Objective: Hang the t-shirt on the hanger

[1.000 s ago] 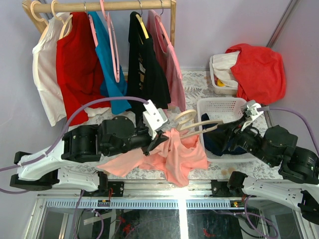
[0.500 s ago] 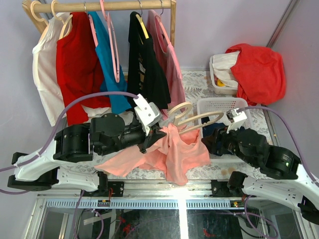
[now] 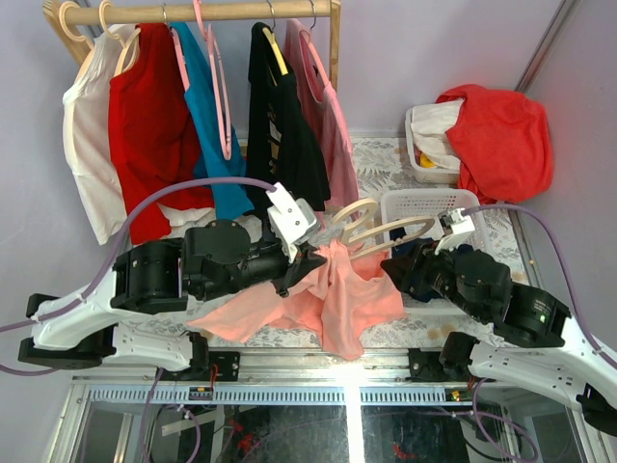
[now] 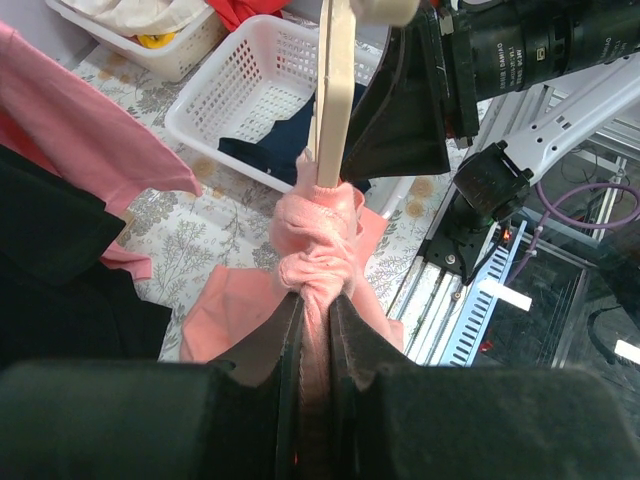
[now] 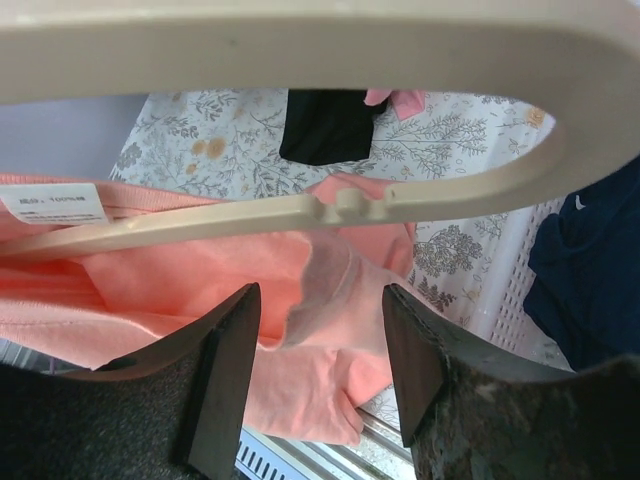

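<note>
The salmon t-shirt [image 3: 333, 304] hangs limp from my left gripper [image 3: 310, 256] down to the table's front edge. That gripper [image 4: 315, 300] is shut on a bunched fold of the t-shirt [image 4: 315, 235], and one end of the cream hanger [image 4: 333, 90] is buried in that fold. The hanger [image 3: 362, 227] is held off the table, reaching right toward my right gripper [image 3: 395, 265]. My right gripper [image 5: 318, 340] is open just below the hanger's notched bar [image 5: 340, 205]. The t-shirt's neckline [image 5: 330, 290] lies between its fingers, untouched.
A white basket [image 3: 416, 203] holding dark blue cloth sits right behind the right gripper. Another bin [image 3: 424, 159] draped with a red shirt [image 3: 501, 135] stands at the back right. A wooden clothes rail [image 3: 193, 12] with several hung garments fills the back left.
The right arm has swung left and its gripper now sits under the hanger beside the t-shirt, jaws slightly narrower. The left gripper, still holding the cloth, has shifted a little toward the back.
</note>
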Robot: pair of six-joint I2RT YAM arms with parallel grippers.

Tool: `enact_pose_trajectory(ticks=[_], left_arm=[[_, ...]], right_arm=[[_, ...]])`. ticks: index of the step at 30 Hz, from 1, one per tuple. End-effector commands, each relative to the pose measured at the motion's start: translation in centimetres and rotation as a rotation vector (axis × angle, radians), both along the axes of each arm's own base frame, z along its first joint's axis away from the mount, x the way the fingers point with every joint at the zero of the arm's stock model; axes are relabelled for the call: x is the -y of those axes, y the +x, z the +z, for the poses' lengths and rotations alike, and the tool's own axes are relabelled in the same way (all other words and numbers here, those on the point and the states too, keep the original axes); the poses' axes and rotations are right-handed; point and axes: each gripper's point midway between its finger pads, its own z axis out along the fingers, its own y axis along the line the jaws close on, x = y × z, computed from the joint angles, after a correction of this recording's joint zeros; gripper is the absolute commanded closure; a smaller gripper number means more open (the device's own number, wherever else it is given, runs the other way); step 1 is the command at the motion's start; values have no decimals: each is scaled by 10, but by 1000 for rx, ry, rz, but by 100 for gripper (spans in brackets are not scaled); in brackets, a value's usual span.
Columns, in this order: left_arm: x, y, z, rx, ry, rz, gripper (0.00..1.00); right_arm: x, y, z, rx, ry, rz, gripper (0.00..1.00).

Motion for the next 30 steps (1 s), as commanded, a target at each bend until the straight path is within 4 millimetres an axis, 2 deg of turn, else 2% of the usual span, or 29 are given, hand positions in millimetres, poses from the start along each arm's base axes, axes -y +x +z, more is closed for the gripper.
enact_pose_trajectory(ticks=[1, 11, 16, 21, 25, 26, 30], left_arm=[[7, 7, 38, 28, -140, 29, 100], [8, 10, 35, 31, -132, 41, 100], [10, 11, 34, 30, -129, 44, 100], [11, 12, 32, 32, -128, 53, 100], [11, 12, 32, 27, -132, 53, 100], [11, 11, 32, 23, -130, 50, 100], [8, 7, 28, 7, -124, 40, 100]], right_arm=[[-8, 12, 10, 14, 45, -48, 43], [-9, 16, -11, -18, -24, -69, 53], [-9, 16, -12, -19, -28, -67, 59], [-14, 17, -16, -21, -28, -56, 70], [-16, 18, -19, -24, -32, -56, 93], [-14, 19, -19, -21, -37, -68, 99], [14, 25, -14, 16, -73, -166, 100]])
